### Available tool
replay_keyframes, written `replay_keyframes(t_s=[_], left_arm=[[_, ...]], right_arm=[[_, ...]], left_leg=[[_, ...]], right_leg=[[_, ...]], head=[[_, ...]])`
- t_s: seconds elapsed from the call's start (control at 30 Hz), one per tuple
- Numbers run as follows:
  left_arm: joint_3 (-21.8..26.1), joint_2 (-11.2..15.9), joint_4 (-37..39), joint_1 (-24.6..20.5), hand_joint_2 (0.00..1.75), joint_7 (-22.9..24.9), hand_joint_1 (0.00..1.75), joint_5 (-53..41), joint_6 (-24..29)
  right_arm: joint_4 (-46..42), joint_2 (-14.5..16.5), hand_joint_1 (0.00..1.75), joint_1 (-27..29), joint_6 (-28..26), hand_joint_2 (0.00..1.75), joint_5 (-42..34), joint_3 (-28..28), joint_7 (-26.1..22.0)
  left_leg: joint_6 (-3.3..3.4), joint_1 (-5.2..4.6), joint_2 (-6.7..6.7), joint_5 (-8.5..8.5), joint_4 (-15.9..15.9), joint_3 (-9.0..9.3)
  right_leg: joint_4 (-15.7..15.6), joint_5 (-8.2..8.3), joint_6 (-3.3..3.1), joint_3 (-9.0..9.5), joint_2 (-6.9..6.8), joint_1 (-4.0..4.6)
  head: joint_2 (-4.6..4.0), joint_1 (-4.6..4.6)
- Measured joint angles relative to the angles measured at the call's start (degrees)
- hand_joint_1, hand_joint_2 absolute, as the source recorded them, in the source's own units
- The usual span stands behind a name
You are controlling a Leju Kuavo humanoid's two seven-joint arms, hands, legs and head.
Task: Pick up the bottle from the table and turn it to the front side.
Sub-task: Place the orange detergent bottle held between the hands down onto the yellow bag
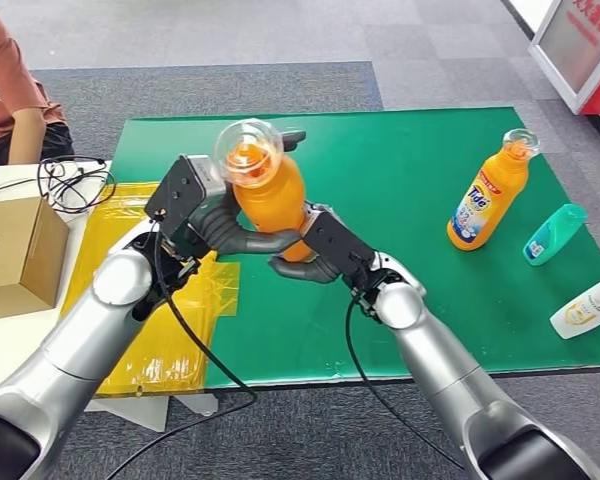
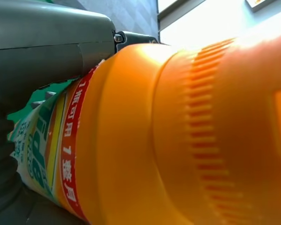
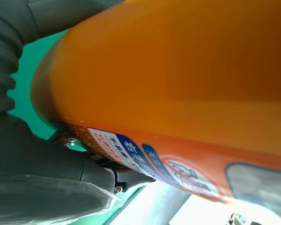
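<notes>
both hands grip the orange bottle; second bottle stands well apart.

The head view looks forward and down from high on the robot, over the green table, with both arms reaching in from about six o'clock toward the orange bottle near the picture's centre. The left wrist view sits tight against that bottle (its ribbed neck and label crowd the frame). The right wrist view is equally close, facing the bottle's body and back label. All three views share this bottle.
</notes>
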Motion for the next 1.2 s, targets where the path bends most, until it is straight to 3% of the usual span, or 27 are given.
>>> replay_keyframes(t_s=[0.53, 0.67, 0.8, 0.97, 1.2], left_arm=[[0.14, -0.13, 0.01, -0.26, 1.75, -0.34, 1.75, -0.32, 0.04], [0.20, -0.15, 0.01, -0.34, 1.75, -0.34, 1.75, -0.04, 0.05], [0.27, 0.26, -0.14, -0.38, 1.75, -0.32, 1.75, -2.13, 1.19], [0.49, 2.78, -1.41, -0.11, 1.75, 0.33, 1.75, -10.97, 3.84], [2.06, 9.38, -6.50, 1.73, 1.75, 5.02, 1.75, -37.54, 9.32]], right_arm=[[-0.84, -0.02, 1.75, 0.11, -0.14, 1.75, 0.43, 0.48, 0.10], [-0.93, -0.02, 0.04, 0.15, -0.22, 1.75, 0.30, 0.55, 0.14], [-0.95, -0.04, 0.00, 0.82, -1.16, 1.75, -1.00, 0.53, 0.62], [-0.95, -0.46, 0.00, 2.15, -2.73, 1.75, -2.05, -1.00, 1.05], [-2.48, -2.68, 0.00, 5.59, -6.58, 1.75, 1.18, -7.80, 3.17]], left_leg=[[0.00, 0.00, 0.00, 0.00, 0.00, 0.00], [0.00, 0.00, 0.00, 0.00, 0.00, 0.00], [0.00, 0.00, 0.00, 0.00, 0.00, 0.00], [0.00, 0.00, 0.00, 0.00, 0.00, 0.00], [0.00, 0.00, 0.00, 0.00, 0.00, -0.01]], right_leg=[[0.00, 0.00, 0.00, 0.00, 0.00, 0.00], [0.00, 0.00, 0.00, 0.00, 0.00, 0.00], [0.00, 0.00, 0.00, 0.00, 0.00, 0.00], [0.00, 0.00, 0.00, -0.02, 0.00, 0.00], [0.00, 0.00, 0.00, -0.02, 0.01, 0.00]], head=[[0.00, -0.01], [0.00, 0.00], [0.00, -0.01], [0.00, 0.01], [0.00, 0.01]])
